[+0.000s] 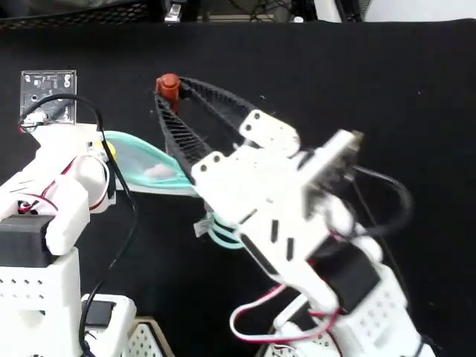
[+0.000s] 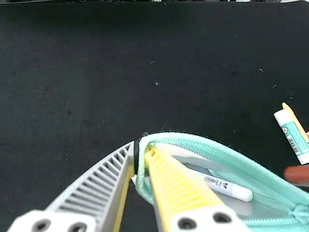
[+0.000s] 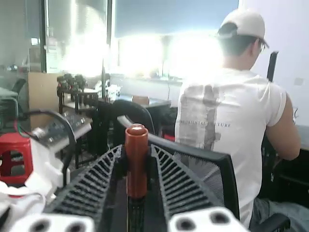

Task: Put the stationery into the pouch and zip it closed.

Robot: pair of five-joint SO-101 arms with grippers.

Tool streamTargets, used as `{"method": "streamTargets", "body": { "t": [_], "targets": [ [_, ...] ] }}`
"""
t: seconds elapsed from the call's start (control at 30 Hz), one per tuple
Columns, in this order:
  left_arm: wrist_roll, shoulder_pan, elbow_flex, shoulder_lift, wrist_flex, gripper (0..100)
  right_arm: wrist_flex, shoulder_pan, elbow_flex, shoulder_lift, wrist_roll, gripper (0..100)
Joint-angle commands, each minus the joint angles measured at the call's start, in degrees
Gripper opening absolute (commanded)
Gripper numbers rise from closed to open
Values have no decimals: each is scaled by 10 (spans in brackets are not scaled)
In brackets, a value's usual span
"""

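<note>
Our right gripper (image 3: 136,148) clamps a red marker (image 3: 136,166) aloft, upright, crosswise to its fingers, between the tips. Our left gripper (image 2: 141,147) pinches the rim of the open pouch (image 2: 217,151); a white pen (image 2: 226,186) lies inside.

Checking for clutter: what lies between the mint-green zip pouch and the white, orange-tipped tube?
The end of the red marker: the left wrist view shows it between the mint-green zip pouch and the white, orange-tipped tube.

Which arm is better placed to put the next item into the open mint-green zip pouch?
Right. The right gripper is shut on the reddish-brown cylindrical stick, while the left gripper pinches the rim of the mint-green fabric pouch, whose mouth gapes open.
</note>
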Motion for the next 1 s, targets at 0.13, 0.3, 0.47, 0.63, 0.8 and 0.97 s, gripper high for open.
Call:
{"method": "streamTargets", "body": {
  "t": [0.13, 0.3, 0.47, 0.63, 0.8, 0.97],
  "targets": [
    [-4, 1, 48, 23, 2, 30, 32, -38, -35, -13, -4, 12],
    [-4, 1, 48, 23, 3, 30, 30, -73, -6, -9, -4, 12],
    [-4, 1, 48, 23, 3, 30, -10, -55, 60, -10, -1, 12],
    [-4, 1, 48, 23, 4, 30, -18, -12, 125, -15, -3, 12],
    [-4, 1, 48, 23, 4, 30, -4, -4, 184, -15, 0, 13],
    [-4, 1, 48, 23, 3, 30, -2, -7, 235, -15, 3, 15]
  ]
}}
